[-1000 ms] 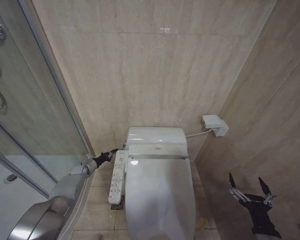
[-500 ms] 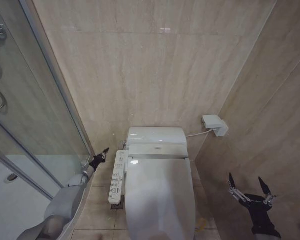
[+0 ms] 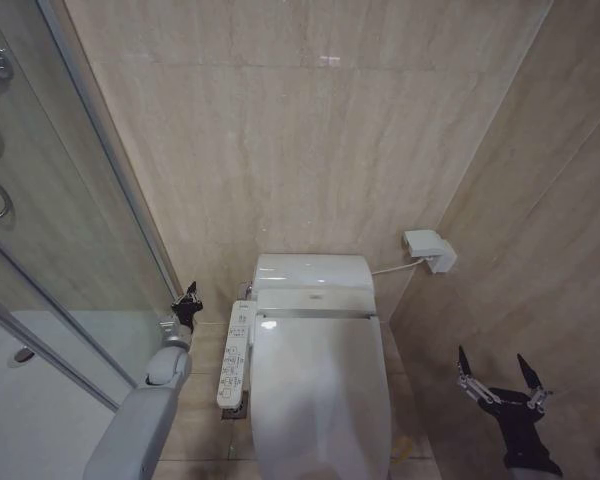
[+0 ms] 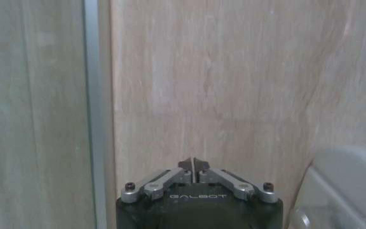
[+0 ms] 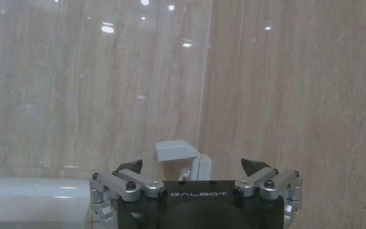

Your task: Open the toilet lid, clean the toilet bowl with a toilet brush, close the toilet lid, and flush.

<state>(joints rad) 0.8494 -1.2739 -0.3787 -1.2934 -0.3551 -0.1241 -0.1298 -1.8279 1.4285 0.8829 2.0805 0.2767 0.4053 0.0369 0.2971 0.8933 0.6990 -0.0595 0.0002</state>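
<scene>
The toilet lid (image 3: 320, 390) is down, a glossy white oval covering the toilet bowl, which is hidden under it. My left gripper (image 3: 189, 297) points at the back wall to the left of the tank (image 3: 312, 271), between the toilet and the shower glass. In the left wrist view the left gripper (image 4: 194, 164) is shut with its tips together and nothing in them. My right gripper (image 3: 499, 366) hangs open to the right of the toilet, near the side wall, and holds nothing. The right wrist view shows the right gripper (image 5: 192, 166) spread wide. The toilet brush is out of view.
A white control panel (image 3: 235, 353) with buttons runs along the toilet's left side. A white wall box (image 3: 429, 248) with a cable sits to the right of the tank. The shower's glass screen (image 3: 70, 230) and metal frame stand close on the left. Beige tiled walls close in behind and right.
My left arm has swung away from the control panel, leftward and up toward the back wall beside the shower frame. The right arm and the lid have not moved.
</scene>
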